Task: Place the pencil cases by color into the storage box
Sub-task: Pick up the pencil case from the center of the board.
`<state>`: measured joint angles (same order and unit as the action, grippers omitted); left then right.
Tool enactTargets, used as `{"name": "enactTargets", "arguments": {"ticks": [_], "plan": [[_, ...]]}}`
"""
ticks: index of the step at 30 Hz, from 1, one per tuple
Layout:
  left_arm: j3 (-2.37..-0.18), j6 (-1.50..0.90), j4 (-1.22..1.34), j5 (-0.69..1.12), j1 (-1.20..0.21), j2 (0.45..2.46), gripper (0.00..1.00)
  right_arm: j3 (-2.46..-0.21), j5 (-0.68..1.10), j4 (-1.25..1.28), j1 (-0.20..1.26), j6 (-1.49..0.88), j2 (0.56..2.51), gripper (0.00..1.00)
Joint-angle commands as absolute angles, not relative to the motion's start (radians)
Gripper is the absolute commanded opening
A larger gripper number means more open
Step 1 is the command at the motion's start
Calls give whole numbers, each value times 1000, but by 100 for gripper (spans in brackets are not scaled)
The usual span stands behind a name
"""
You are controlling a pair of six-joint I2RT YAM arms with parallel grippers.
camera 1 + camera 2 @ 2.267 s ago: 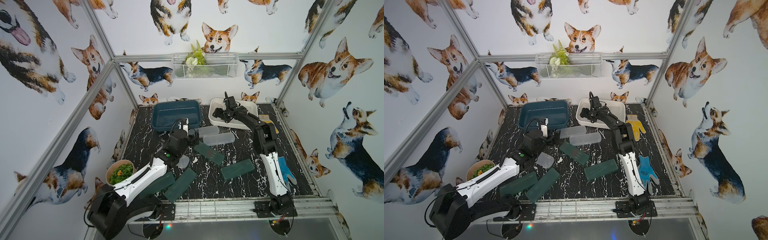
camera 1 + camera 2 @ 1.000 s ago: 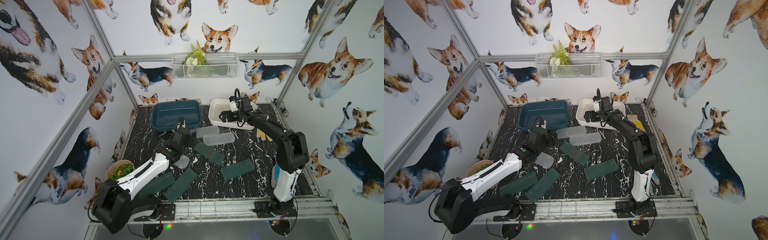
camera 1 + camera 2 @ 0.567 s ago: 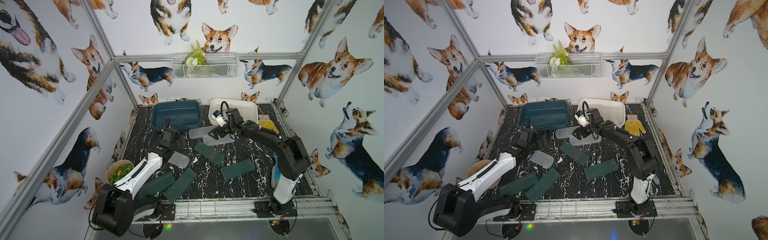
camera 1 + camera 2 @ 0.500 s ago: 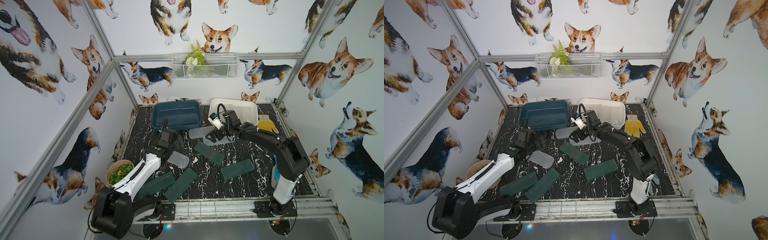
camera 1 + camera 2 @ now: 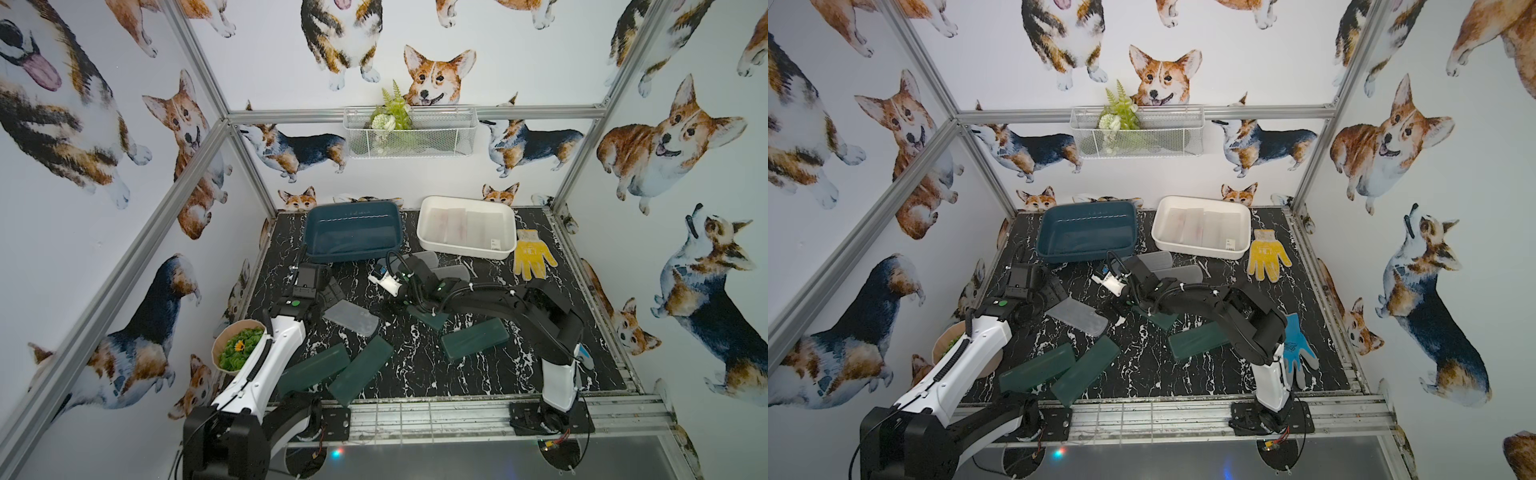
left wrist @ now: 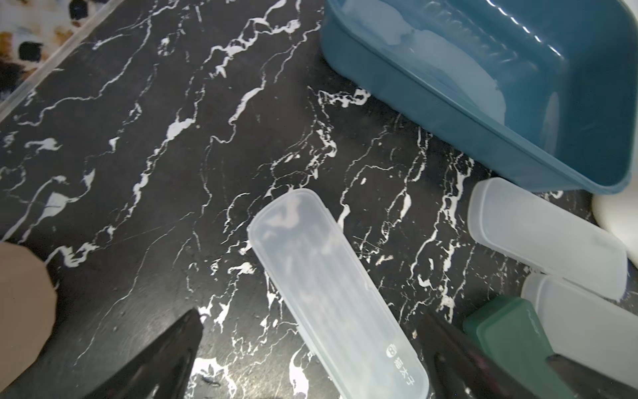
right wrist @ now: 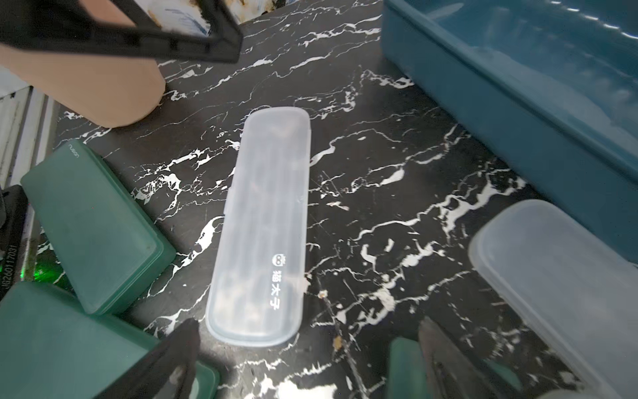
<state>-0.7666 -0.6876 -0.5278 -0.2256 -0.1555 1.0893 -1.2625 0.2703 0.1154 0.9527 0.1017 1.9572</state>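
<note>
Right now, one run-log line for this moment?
left gripper open | right gripper open | frosted pencil case on table, ungrasped

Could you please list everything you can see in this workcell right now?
blue storage box: one, back left.
white storage box: one, back right, frosted cases inside.
frosted pencil cases: three loose, translucent white, one mid-table, two before the boxes.
green pencil cases: four, dark green, table's near half.
yellow glove: one, beside the white storage box.
blue glove: one, near right.
bowl of greens: one, beige, near left.
wire basket: one, white, back wall, holding a plant.
left gripper: black, jaws open, at the mid-table frosted case.
right gripper: black, jaws open, facing that same case.
</note>
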Motion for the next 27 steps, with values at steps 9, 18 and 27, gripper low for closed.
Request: {"name": "enactTargets", "arguments": {"ticks": [9, 18, 27], "plan": [[-768, -713, -507, -165, -75, 1104, 100, -1367, 141, 178, 1051, 45, 2106, 99], [-753, -734, -474, -163, -62, 1120, 100, -1458, 126, 127, 1081, 48, 2204, 100], [-735, -750, -449, -166, -51, 1127, 100, -1518, 93, 83, 1097, 57, 2277, 100]]}}
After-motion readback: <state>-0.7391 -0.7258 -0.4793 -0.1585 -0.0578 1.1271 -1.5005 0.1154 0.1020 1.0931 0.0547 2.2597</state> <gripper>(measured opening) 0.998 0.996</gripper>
